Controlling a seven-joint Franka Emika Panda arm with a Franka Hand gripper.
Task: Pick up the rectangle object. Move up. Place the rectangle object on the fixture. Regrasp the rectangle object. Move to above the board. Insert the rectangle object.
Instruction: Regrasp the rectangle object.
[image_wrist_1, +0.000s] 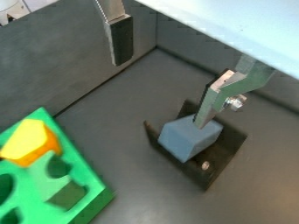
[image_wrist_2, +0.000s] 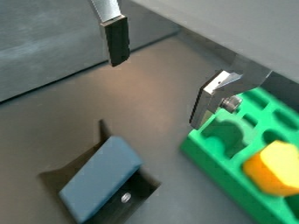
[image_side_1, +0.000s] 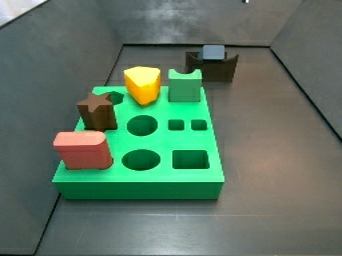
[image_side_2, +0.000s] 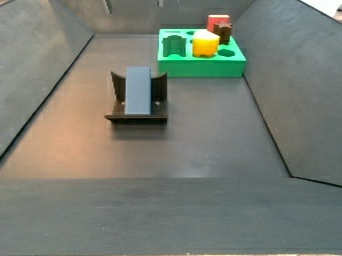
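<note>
1. The end effector (image_wrist_1: 176, 66) hangs above the dark floor with its 2 flat silver fingers spread wide apart and nothing between them; in both wrist views only the fingers show, 1 dark-padded finger (image_wrist_2: 115, 39) at one side and the other finger (image_wrist_2: 215, 98) at the far side of the gap.
2. Below the open end effector, the plain slate-blue rectangular block (image_wrist_1: 191, 136) rests in the fixture, apart from both fingers.
3. The small dark, near-black fixture (image_side_2: 135, 112) stands on the floor; in a side view the slate-blue block (image_side_2: 136, 86) leans tilted in its notch, rising above the fixture's top.
4. In a wrist view the block (image_wrist_2: 100, 178) shows its broad flat face, with the fixture's dark plate (image_wrist_2: 138, 194) around its lower end.
5. The large bright green flat board (image_side_1: 140, 145) lies on the floor well apart from the fixture (image_side_1: 214, 62), with round and square holes open in its top face.
6. On the board stand a red rounded block (image_side_1: 82, 150), a brown star-shaped piece (image_side_1: 98, 108), a yellow piece (image_side_1: 142, 84) and a green notched block (image_side_1: 185, 84).
7. In a wrist view the yellow piece (image_wrist_1: 28, 140) sits near the board's edge (image_wrist_1: 87, 166).
</note>
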